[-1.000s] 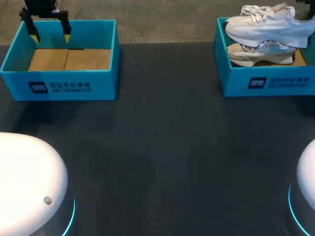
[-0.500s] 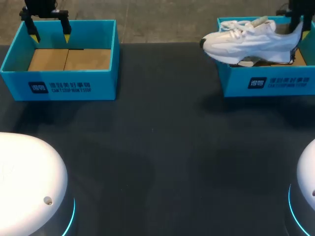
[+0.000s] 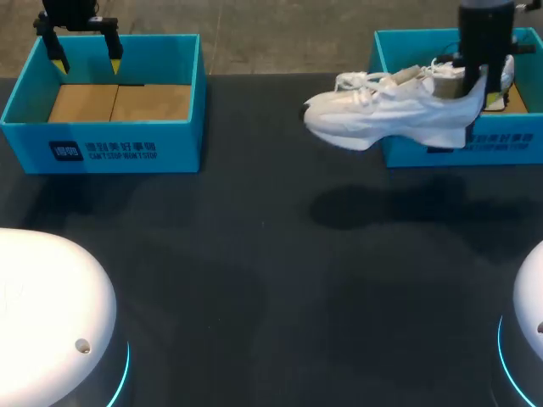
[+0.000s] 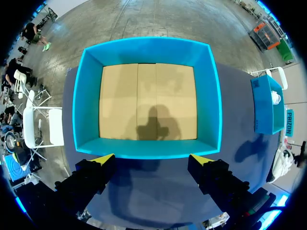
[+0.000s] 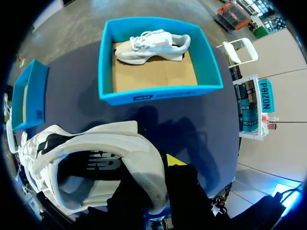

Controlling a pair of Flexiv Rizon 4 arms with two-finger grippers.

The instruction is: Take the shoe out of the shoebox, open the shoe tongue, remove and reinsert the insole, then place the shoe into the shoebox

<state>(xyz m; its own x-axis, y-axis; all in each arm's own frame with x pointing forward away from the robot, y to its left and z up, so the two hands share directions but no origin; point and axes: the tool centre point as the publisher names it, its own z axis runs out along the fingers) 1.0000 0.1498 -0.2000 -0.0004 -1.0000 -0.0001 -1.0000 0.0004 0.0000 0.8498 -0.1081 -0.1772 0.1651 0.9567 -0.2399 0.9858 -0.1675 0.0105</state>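
The shoe (image 3: 382, 117) hung in the air above the bench (image 3: 254, 254). Only its heel end was at the right pincer (image 3: 478, 95), and the toe reached well out to one side of it. That looked to me like the weak point. The whole length of the shoe was levering on a soft, padded collar, so the toe could sag or the shoe could swing round in the grip. A quick stop might let the collar slide free and drop the shoe on its side. A tilted set-down would also leave the tongue and insole awkward to reach, and the loose laces near the toe could snag on whatever came in to open them. The shoebox (image 3: 509, 140) lay ahead of the pincer, apart from the shoe. The second shoe (image 5: 151, 45) lay inside it and seemed safely out of the way.

The right pincer was clenched almost closed on the back wall of the heel collar. One finger appeared to sit inside the shoe's opening, and the other, its yellow tip showing, pressed from outside. It touched nothing else. The left pincer (image 3: 83, 52) was released, spread wide and grasping nothing. Its tips were poised over one wall of the empty shoebox (image 3: 102, 144), well apart from the shoe.
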